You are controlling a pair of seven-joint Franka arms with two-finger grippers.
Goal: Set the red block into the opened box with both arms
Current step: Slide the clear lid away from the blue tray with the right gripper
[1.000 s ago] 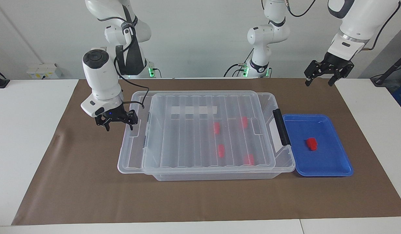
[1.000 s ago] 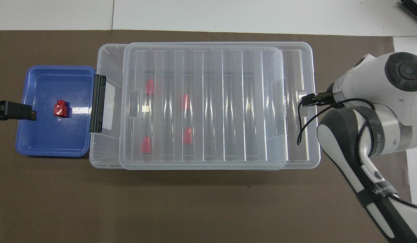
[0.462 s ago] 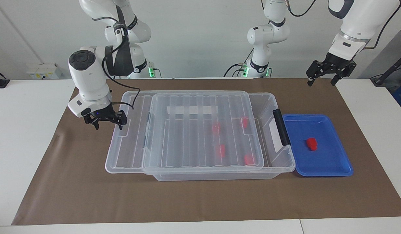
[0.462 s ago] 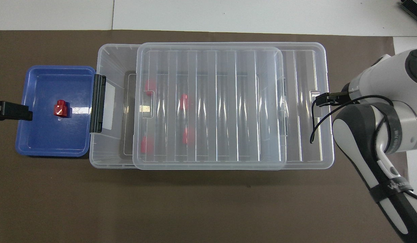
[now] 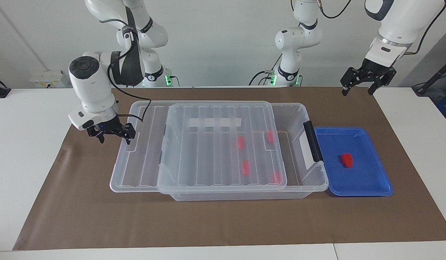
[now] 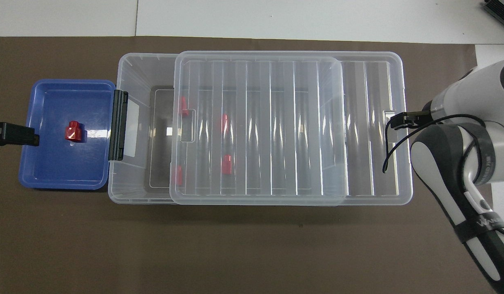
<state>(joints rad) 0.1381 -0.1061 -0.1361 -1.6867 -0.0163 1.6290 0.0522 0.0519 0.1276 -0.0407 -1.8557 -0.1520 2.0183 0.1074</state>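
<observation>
A red block lies in the blue tray. The clear box stands beside the tray, its black handle toward it. Its ribbed lid rests on it, slid toward the right arm's end and overhanging there. That leaves a strip of the box uncovered at the tray end. My right gripper is open, with one fingertip in the notch at the lid's overhanging end. My left gripper hangs open in the air near the tray's outer end.
Several more red blocks lie inside the box under the lid. A brown mat covers the table's middle, with white tabletop at both ends. My left arm's white base stands at the back.
My right gripper has moved toward the right arm's end and the lid has slid with it, widening the uncovered strip at the tray end. The left gripper has barely shifted.
</observation>
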